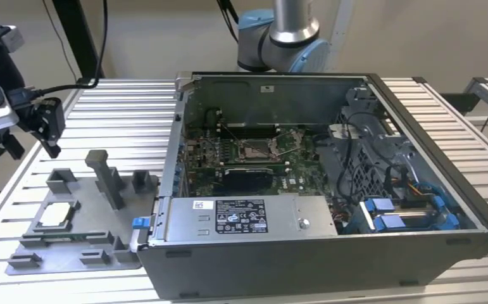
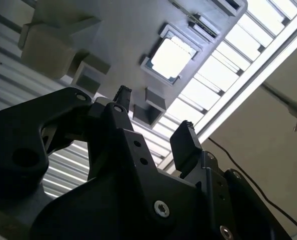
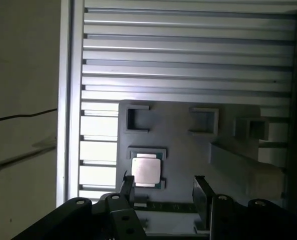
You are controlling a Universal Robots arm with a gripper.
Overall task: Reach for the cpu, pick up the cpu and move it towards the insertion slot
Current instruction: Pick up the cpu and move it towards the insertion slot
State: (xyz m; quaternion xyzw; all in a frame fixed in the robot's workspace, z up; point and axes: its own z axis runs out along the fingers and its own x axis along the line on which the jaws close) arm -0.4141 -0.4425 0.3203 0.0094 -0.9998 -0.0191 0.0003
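Hovering hand (image 3: 163, 183), fingers (image 3: 202, 200) spread, cpu (image 3: 146, 170) apart in grey tray (image 3: 183, 152)

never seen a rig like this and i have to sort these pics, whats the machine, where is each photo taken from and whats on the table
This is a single robot arm with a two-fingered gripper at its end. The exterior view comes from a camera off the arm, looking over a slatted metal table. The two wrist views come from cameras riding on the arm, looking past the black fingers.

On the table lies a grey plastic tray. The cpu, a pale square chip, rests in one of its pockets and shows in both wrist views. To the exterior view's right of the tray stands an open computer case. Inside it is a green motherboard with the insertion slot, a metal-framed square socket.

The gripper is open, holds nothing and hangs above the tray, apart from the cpu.
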